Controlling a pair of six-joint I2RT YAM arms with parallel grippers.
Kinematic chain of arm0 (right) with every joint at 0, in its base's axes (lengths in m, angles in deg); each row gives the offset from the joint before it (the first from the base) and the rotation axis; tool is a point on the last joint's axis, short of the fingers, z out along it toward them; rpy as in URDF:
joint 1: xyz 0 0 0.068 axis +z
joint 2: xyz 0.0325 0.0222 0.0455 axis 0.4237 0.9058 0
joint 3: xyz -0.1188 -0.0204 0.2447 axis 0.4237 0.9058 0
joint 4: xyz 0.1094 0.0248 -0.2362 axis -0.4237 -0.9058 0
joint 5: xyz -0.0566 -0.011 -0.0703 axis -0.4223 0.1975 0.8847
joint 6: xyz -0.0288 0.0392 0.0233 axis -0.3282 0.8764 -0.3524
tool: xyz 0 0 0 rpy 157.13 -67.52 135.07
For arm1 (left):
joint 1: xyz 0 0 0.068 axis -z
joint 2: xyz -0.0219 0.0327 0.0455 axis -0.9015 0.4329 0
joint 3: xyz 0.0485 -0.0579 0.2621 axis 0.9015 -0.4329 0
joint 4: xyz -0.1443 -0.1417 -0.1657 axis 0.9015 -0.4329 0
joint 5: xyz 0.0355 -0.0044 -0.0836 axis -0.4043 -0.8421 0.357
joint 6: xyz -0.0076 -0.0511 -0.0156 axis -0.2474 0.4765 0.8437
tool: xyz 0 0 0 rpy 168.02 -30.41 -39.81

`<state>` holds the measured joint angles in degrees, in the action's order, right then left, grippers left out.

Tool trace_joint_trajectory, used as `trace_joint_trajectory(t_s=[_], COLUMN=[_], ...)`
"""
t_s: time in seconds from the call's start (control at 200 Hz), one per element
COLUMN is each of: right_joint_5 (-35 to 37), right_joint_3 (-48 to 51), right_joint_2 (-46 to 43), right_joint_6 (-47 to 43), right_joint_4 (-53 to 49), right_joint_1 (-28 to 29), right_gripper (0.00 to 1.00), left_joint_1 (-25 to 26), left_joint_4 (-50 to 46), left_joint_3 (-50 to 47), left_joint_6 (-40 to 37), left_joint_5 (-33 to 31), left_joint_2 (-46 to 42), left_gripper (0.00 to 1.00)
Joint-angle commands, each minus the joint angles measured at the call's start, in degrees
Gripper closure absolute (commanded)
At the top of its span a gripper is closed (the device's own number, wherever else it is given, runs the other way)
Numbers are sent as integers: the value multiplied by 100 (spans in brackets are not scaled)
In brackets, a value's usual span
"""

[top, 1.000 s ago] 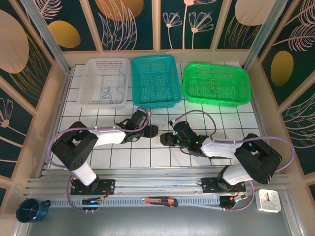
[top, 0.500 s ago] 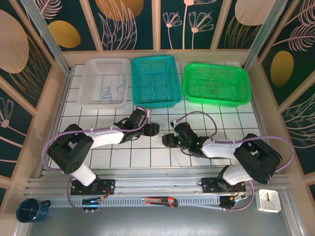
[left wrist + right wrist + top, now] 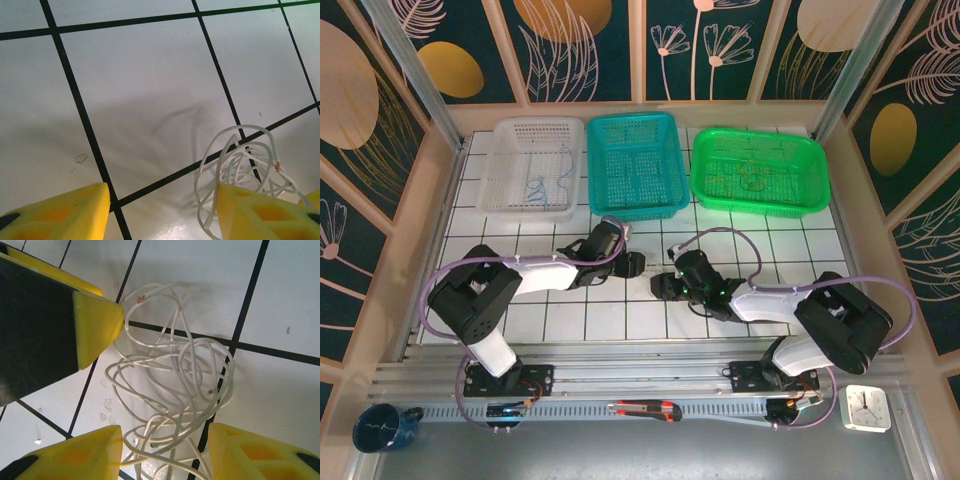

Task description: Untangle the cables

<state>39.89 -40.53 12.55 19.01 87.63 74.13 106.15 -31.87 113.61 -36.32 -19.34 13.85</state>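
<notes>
The cables [image 3: 167,365], a small whitish tangle, are lying on the tiled table [image 3: 770,250] near its middle, between the two claws. The left gripper [image 3: 160,205] is hovering low over the tiles with its jaws standing well apart and gripping nothing; the tangle [image 3: 239,162] is sitting just beside its right-hand finger. The right gripper [image 3: 162,440] is reaching in from the right, its jaws also standing apart, with loose loops lying between them unpinched. From the right wrist, a yellow finger [image 3: 95,322] of the left gripper is showing just beside the tangle's far-left edge.
</notes>
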Motion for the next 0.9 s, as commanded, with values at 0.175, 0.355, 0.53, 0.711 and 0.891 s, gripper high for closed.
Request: trace_joint_trajectory(t_s=[0.175, 0.355, 0.53, 0.711, 0.891], right_joint_5=[155, 141, 141, 95, -63], right_joint_3=[80, 80, 104, 312, 449], right_joint_2=[-71, 10, 80, 264, 562], right_joint_6=[62, 64, 45, 69, 109], right_joint_4=[230, 282, 342, 581, 827], right_joint_1=[-32, -41, -81, -211, -359], right_gripper=[52, 52, 54, 67, 87], left_joint_1=[-7, 3, 13, 8, 11], left_joint_4=[262, 353, 360, 53, -348], left_joint_3=[244, 342, 387, 470, 772], left_joint_6=[75, 104, 108, 29, -28], left_joint_5=[222, 321, 310, 81, -191], left_joint_2=[291, 423, 465, -135, -1067], left_gripper=[54, 62, 88, 100, 100])
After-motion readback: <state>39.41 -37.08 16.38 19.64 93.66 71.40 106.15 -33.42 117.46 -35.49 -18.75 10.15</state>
